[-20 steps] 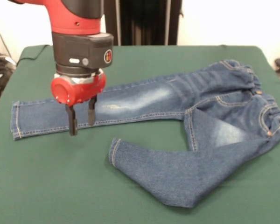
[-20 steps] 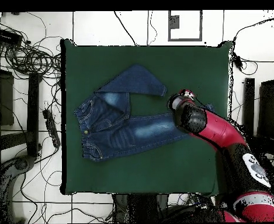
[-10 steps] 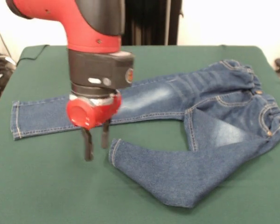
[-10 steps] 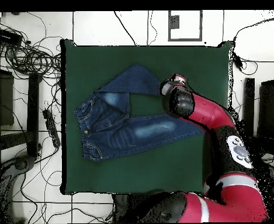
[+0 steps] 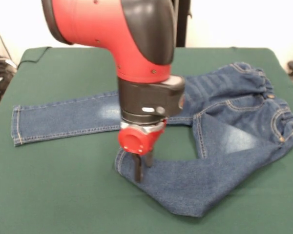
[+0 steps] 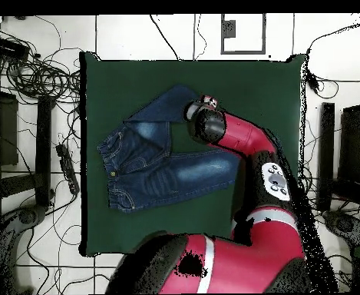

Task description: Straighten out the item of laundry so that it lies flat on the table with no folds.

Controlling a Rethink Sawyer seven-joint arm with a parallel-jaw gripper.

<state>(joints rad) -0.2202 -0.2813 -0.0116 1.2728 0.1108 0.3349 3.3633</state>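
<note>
The item of laundry, a small pair of blue jeans, lies on the green table. Its waistband is at the right. One leg stretches straight out to the left. The other leg is bent over toward the near side, and its cuff ends mid-table. My gripper is open, pointing down right at that cuff, with its tips at the denim. From overhead the jeans lie left of centre, and the arm's wrist covers the bent leg's cuff.
The red and black arm hides part of the straight leg and the middle of the jeans. Bare green cloth surrounds the garment on all sides. Cables and stands lie on the floor beyond the table's edges.
My gripper has moved from above the straight leg across to the bent leg's cuff and has come lower. The jeans have not shifted.
</note>
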